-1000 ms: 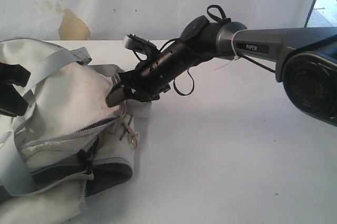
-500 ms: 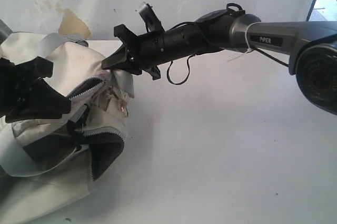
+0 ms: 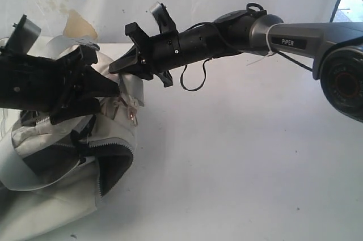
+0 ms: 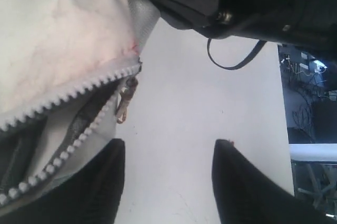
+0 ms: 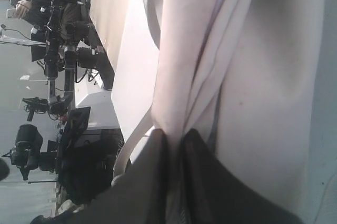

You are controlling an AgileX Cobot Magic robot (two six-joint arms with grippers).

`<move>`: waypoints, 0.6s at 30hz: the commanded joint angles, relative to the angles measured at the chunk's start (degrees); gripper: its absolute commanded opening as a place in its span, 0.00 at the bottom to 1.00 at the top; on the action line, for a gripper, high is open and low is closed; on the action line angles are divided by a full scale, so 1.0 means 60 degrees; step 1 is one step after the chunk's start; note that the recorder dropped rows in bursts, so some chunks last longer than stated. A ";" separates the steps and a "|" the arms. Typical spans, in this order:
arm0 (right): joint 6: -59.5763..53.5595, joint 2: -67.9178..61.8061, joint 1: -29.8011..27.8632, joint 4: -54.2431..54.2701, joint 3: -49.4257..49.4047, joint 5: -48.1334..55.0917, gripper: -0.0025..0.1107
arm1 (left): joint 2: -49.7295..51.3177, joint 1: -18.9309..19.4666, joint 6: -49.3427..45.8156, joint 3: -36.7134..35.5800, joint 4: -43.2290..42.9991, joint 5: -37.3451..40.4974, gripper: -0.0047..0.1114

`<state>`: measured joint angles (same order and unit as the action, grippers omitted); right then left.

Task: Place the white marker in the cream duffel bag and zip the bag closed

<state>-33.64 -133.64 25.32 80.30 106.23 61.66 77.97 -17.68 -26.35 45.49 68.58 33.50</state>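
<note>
- The cream duffel bag (image 3: 45, 207) slumps at the near left corner of the tabletop (image 3: 255, 167). Its mouth gapes so that the dark lining (image 3: 113, 173) shows, and the zip is not yet drawn.
- The white marker appears in none of the views. Whether it lies inside the bag or elsewhere cannot be told, so zipping up now could shut the bag without it.
- Just beyond the mouth, the left gripper (image 4: 167, 153) hangs over the bag with its fingers spread and nothing between them.
- The zipper pull (image 4: 124, 101) dangles at the end of the zipper teeth (image 4: 68, 95), beside one finger rather than in the gap.
- If the fingers closed from this pose they would likely meet air or a pinch of fabric. The pull is small and hangs loose, so a slight misalignment would miss it.
- Farther back, at the bag's end toward the middle of the tabletop, the right gripper (image 3: 120, 66) is clenched on a fold of the cream fabric and holds that end up.
- That pinch looks thin. A hard tug on the zip could drag the fold out of the fingers, and the soft bag would then sag or slide instead of letting the teeth mesh.
- The two grippers work very near each other, so a careless reach for the pull could knock them together.
</note>
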 commanded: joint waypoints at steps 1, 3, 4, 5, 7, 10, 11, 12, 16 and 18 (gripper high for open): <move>0.0016 0.0188 -0.0057 0.0428 0.0103 0.0174 0.02 | 0.0632 -0.0240 -0.0224 -0.0030 0.0782 -0.0026 0.49; 0.0016 0.0188 -0.0057 0.0427 0.0103 0.0155 0.02 | 0.0854 -0.0666 -0.0253 -0.0030 0.0808 -0.0795 0.49; 0.0016 0.0188 -0.0057 0.0427 0.0103 0.0195 0.02 | 0.0958 -0.1036 -0.0128 -0.0030 0.0853 -0.1607 0.49; 0.0016 0.0188 -0.0057 0.0427 0.0103 0.0195 0.02 | 0.1019 -0.1348 -0.0003 -0.0030 0.0931 -0.2462 0.49; 0.0016 0.0188 -0.0057 0.0427 0.0103 0.0195 0.02 | 0.1132 -0.1742 -0.0003 -0.0030 0.1065 -0.3535 0.49; 0.0016 0.0188 -0.0057 0.0427 0.0103 0.0195 0.02 | 0.1261 -0.2070 -0.0003 -0.0011 0.1392 -0.4309 0.49; 0.0016 0.0188 -0.0057 0.0427 0.0103 0.0195 0.02 | 0.1334 -0.2222 -0.0106 0.0026 0.1493 -0.4446 0.49; 0.0016 0.0188 -0.0057 0.0427 0.0103 0.0195 0.02 | 0.1393 -0.2301 -0.0106 0.0053 0.1448 -0.4514 0.49; 0.0016 0.0188 -0.0057 0.0427 0.0103 0.0230 0.02 | 0.1777 -0.2319 -0.0079 0.0061 0.1584 -0.4513 0.49; 0.0016 0.0188 -0.0057 0.0427 0.0103 0.0250 0.02 | 0.1874 -0.2319 -0.0079 0.0170 0.1707 -0.4734 0.49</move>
<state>-33.64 -133.64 25.32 80.29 106.23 61.87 88.32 -31.43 -26.82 45.59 77.32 7.13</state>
